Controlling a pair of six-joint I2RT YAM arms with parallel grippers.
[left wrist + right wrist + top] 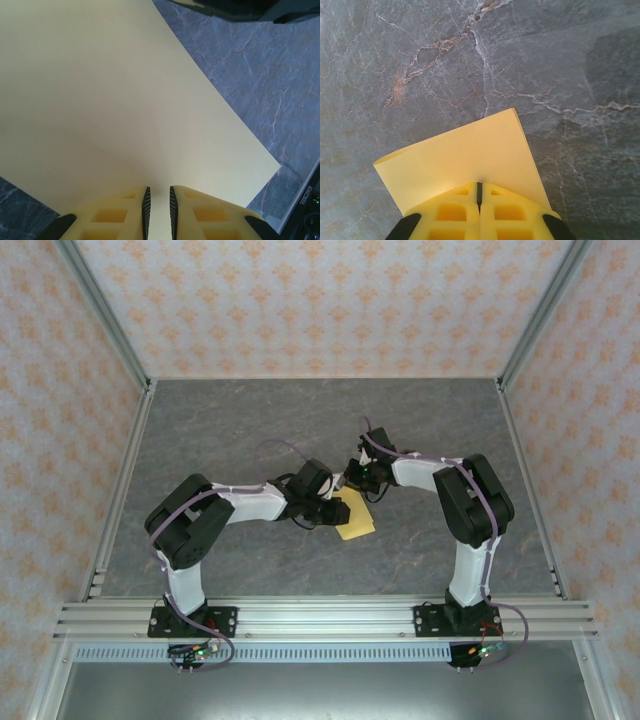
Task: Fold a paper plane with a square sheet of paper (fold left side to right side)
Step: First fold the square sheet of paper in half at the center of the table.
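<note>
Yellow-orange square sheet of paper (pixel 356 517) lies on the grey marbled worktop (pixel 250 420), at the centre of the top view, between the two hands. Left hand (pixel 158 189): fingers a narrow slit apart, paper colour showing in the slit. The sheet spreads from the slit toward the upper left of the left wrist frame. Right hand (pixel 479 184): fingers pressed together, tip over the sheet, in from its edges, lower centre of the right wrist frame. Nipped or merely pressed down: cannot tell.

Grey veined table (pixel 250 420) with 1 yellow paper sheet (pixel 357 517)
</note>
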